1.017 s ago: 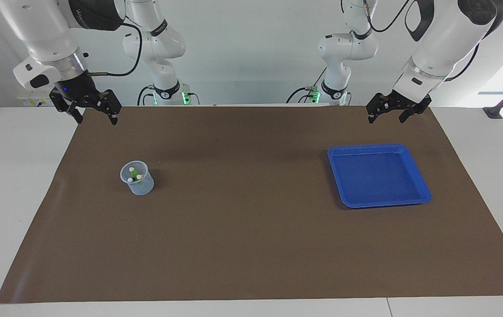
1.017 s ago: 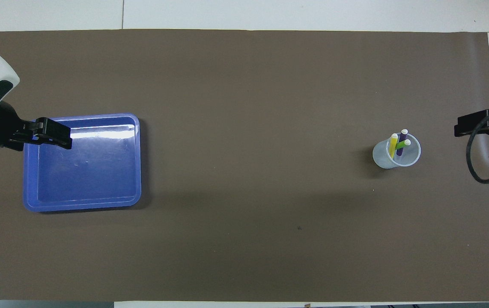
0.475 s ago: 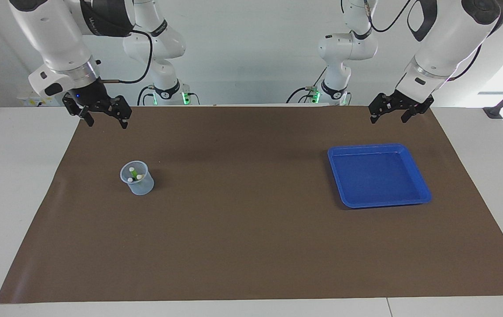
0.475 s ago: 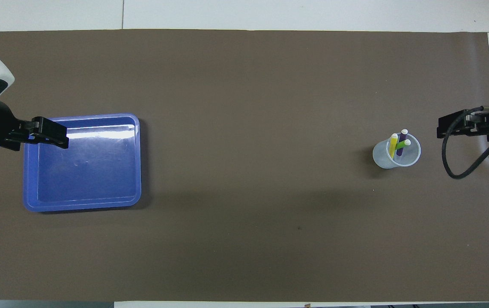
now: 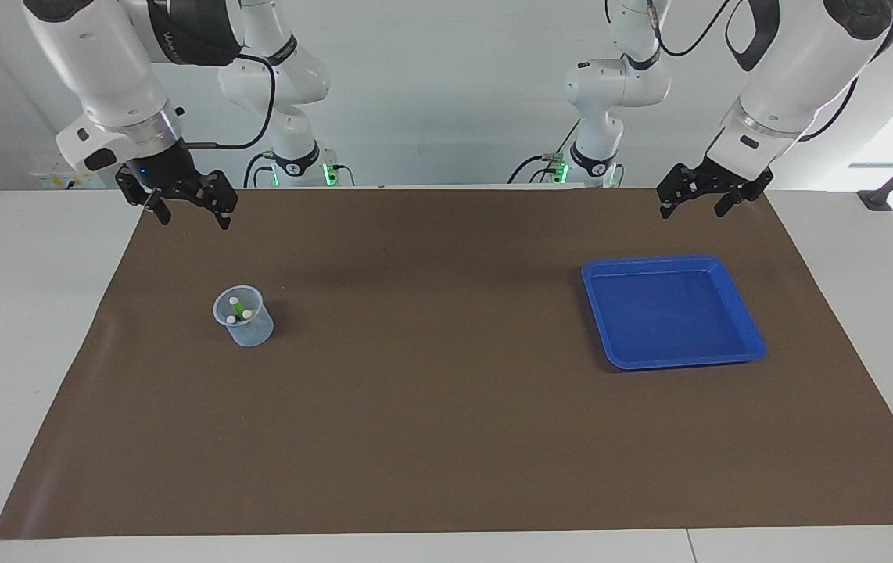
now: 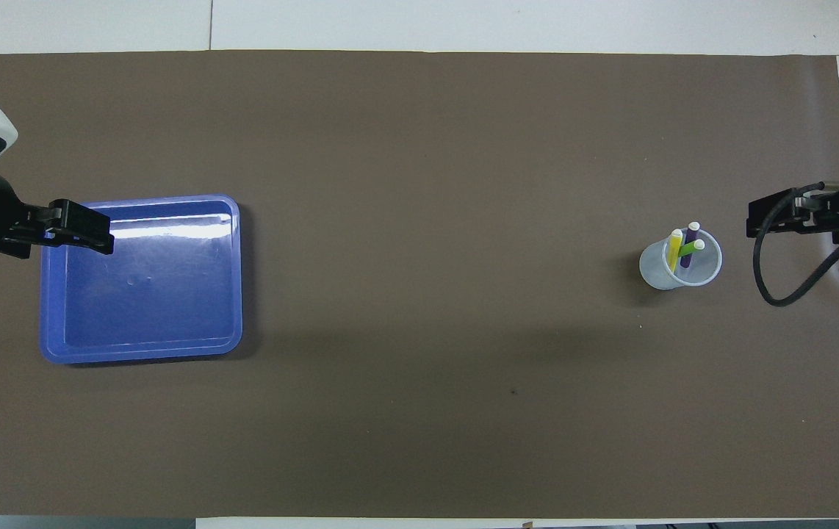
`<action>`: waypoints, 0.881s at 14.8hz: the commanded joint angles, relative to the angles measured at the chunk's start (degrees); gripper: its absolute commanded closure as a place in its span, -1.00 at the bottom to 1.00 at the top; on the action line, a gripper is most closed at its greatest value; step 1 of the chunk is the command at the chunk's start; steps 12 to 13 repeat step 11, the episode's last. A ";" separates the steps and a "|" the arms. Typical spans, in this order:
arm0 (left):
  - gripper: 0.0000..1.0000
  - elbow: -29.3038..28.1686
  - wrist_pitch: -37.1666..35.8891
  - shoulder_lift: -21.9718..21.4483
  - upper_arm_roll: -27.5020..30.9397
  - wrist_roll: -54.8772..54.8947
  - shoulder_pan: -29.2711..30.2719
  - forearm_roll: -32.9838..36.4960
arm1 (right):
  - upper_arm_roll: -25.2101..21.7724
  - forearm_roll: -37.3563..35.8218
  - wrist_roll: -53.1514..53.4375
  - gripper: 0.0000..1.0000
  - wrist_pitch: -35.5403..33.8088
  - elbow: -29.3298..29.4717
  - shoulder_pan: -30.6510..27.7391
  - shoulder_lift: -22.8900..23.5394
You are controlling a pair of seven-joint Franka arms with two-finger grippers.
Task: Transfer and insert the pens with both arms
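Observation:
Three pens stand in a clear plastic cup (image 5: 245, 322) (image 6: 660, 273) toward the right arm's end of the brown mat: a yellow pen (image 6: 674, 251), a purple pen (image 6: 690, 236) and a green pen (image 6: 689, 249) (image 5: 238, 312), pale ends up. My right gripper (image 5: 192, 217) (image 6: 763, 219) is open and empty, raised over the mat beside the cup. My left gripper (image 5: 693, 209) (image 6: 85, 235) is open and empty, raised by the edge of the blue tray (image 5: 673, 262) (image 6: 140, 200).
The blue tray holds nothing and lies toward the left arm's end of the mat. The brown mat (image 5: 446, 407) (image 6: 419, 147) covers the white table. The right arm's black cable (image 6: 779, 294) loops down near the cup.
My right gripper has moved in over the mat toward the cup. My left gripper has drifted slightly away from the tray. Cup, pens and tray have not moved.

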 commanded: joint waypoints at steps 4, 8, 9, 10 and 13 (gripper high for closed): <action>-1.00 0.20 -0.45 -0.54 0.42 0.25 0.03 0.24 | 1.27 -1.05 0.67 -1.00 0.05 -0.73 -0.87 -0.57; -1.00 0.20 -0.80 -0.63 0.42 0.25 0.03 0.24 | 1.45 -0.87 0.41 -1.00 -0.13 -0.64 -0.87 -0.57; -1.00 0.20 -0.80 -0.63 0.42 0.25 0.03 0.24 | 1.45 -0.87 0.32 -1.00 -0.13 -0.64 -0.87 -0.57; -1.00 0.20 -0.80 -0.63 0.42 0.17 0.03 0.24 | 1.45 -0.52 0.24 -1.00 -0.13 -0.64 -0.87 -0.57; -1.00 0.20 -0.71 -0.63 0.42 0.17 0.03 0.24 | 1.45 -0.43 0.23 -1.00 -0.13 -0.46 -0.87 -0.48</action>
